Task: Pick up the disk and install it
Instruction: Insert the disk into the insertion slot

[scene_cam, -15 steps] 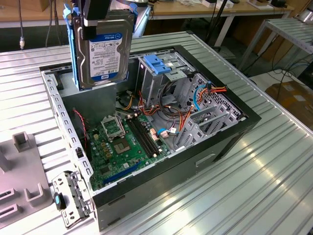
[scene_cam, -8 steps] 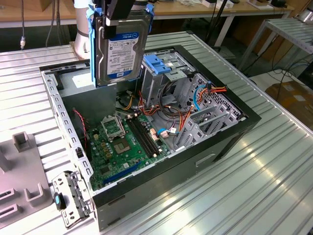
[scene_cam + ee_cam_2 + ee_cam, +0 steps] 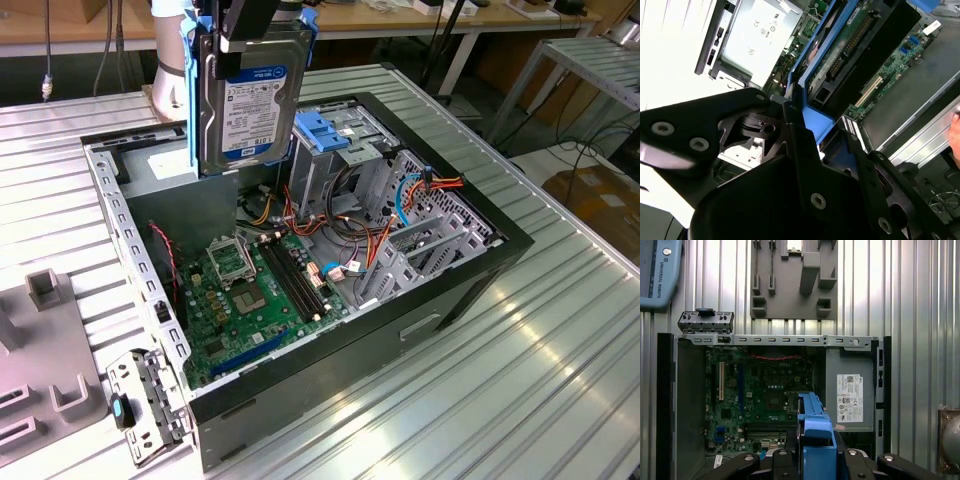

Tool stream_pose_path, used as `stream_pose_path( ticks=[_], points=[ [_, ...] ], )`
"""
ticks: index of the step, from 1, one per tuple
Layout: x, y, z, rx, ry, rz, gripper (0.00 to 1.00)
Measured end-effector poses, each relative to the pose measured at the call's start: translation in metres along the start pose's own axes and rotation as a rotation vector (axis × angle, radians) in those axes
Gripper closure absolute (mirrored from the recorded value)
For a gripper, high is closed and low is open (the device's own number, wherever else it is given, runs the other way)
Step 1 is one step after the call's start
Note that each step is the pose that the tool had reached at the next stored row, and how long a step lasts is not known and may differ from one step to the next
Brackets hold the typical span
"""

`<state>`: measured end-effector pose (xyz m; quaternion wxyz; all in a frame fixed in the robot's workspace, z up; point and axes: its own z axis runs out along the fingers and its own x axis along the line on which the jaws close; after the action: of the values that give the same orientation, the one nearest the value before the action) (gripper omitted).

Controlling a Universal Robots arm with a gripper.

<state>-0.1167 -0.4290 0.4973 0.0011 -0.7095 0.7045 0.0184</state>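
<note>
Claw clamped on the disk, upright at eleven o'clock in the exterior view above the case, and any tilt could jam its blue rails on the cage at four o'clock or snag the cables.

Blue-white barcode label on disk; white sticker on power-supply box; lettering on teach pendant.

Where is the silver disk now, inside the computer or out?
Out. The silver-grey metal disk with blue plastic rails hangs upright above the open black computer case.
</note>
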Motion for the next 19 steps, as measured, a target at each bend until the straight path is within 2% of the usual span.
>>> stream_pose_path(
  ticks=[8,19],
  points=[
    [0.0006,-0.0001,0.0,-0.0001,0.0,0.0,0.63],
    [0.0134,0.0,-0.0004,-0.0001,0.0,0.0,0.63]
  ],
)
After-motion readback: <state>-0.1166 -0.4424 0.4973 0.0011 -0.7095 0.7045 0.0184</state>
